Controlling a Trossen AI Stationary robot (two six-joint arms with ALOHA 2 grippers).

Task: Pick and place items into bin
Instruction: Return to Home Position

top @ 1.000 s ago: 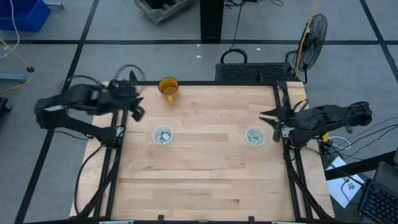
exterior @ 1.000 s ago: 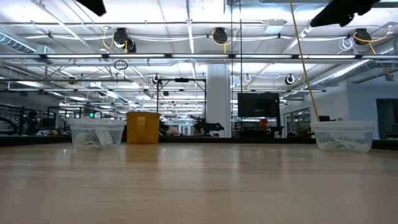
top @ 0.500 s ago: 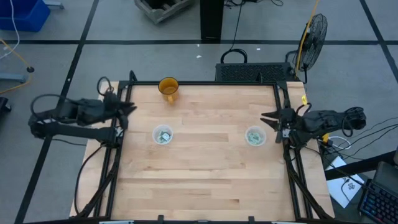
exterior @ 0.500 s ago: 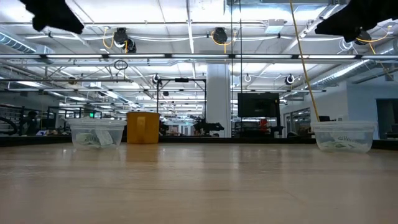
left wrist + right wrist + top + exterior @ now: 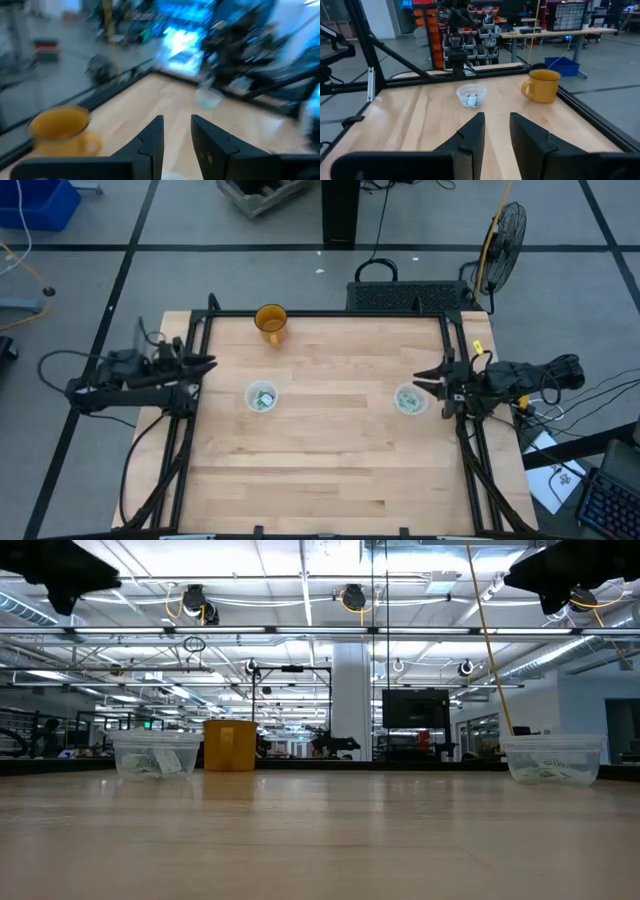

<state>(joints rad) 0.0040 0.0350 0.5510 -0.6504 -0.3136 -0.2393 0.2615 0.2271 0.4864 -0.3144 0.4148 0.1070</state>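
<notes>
Left gripper (image 5: 205,363) is hanging over the left edge of the counter (image 5: 330,460), its fingers (image 5: 152,140) spread and nothing between them. Across from it, the right gripper (image 5: 428,377) is hovering at the right edge, likewise parted and empty, close beside the right bin (image 5: 552,743). Both arms are held high above the frame rails, outside the working area.

Pale green-and-white packets (image 5: 263,400) are sitting inside the left bin (image 5: 155,740), and more are lying in the right bin. No loose packet is showing anywhere on the wood. An orange mug (image 5: 271,320) is standing near the far edge, apart from both bins.

Judging by this, the sorting is looking finished and the step in hand is parking the arms. What is remaining is probably only settling each arm into its rest pose. That calls for no grasp, just keeping the right gripper clear of the bin beside it.
</notes>
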